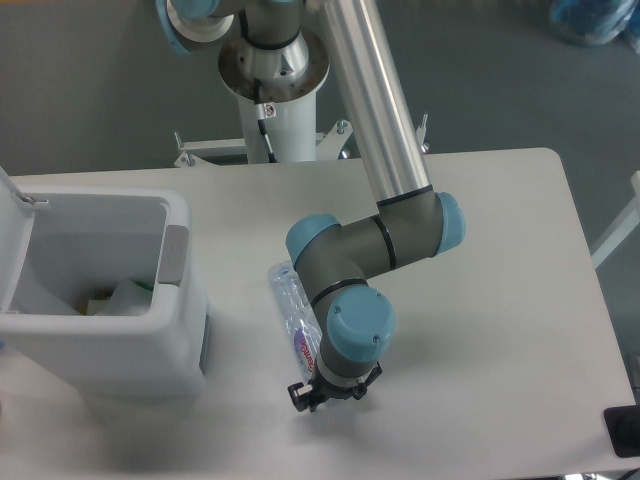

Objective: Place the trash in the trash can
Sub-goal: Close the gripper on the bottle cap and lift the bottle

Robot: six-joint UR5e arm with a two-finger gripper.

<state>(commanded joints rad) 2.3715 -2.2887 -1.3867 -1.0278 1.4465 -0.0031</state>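
Note:
A crushed clear plastic bottle (pixel 295 318) with a red-lettered label lies flat on the white table, just right of the trash can. My gripper (pixel 320 392) hangs over the bottle's near end, mostly hidden under the blue wrist cap, so its fingers cannot be read. The trash can (pixel 178 262) is a boxy white bin at the left with its lid swung open. Inside it lies crumpled white and clear trash (pixel 125 297).
The arm's silver tube (pixel 375 95) runs from the base (pixel 272 60) at the top down to the elbow above the table's middle. A black object (pixel 624 430) sits at the table's lower right corner.

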